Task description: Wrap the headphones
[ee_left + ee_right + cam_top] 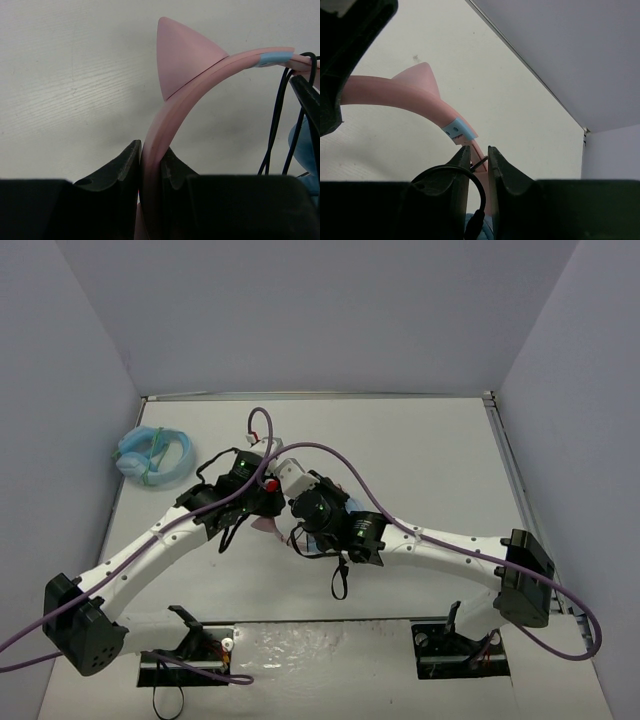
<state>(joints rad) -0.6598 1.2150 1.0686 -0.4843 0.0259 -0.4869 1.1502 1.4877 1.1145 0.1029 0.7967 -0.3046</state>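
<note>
1. White tabletop (430, 440) is stretching wide beyond my wrists toward its far and right rims, where grey walls (330, 310) are closing it in.
2. Near the left rim, a light blue looped item (155, 455) is lying well apart from me.
3. Around the table's middle, the headphones (200, 75) are sitting between my two wrists.
4. My left gripper (151, 167) is clamping the pink headband edgewise.
5. From those jaws the band is arching up and over to the right, its cat ear (182, 55) pointing outward from the curve.
6. Thin black cable (274, 125) is hanging in strands beside the band's far end.
7. My right gripper (479, 162) is showing a narrow gap around that end and the cable; I cannot tell whether it is pinching.
</note>
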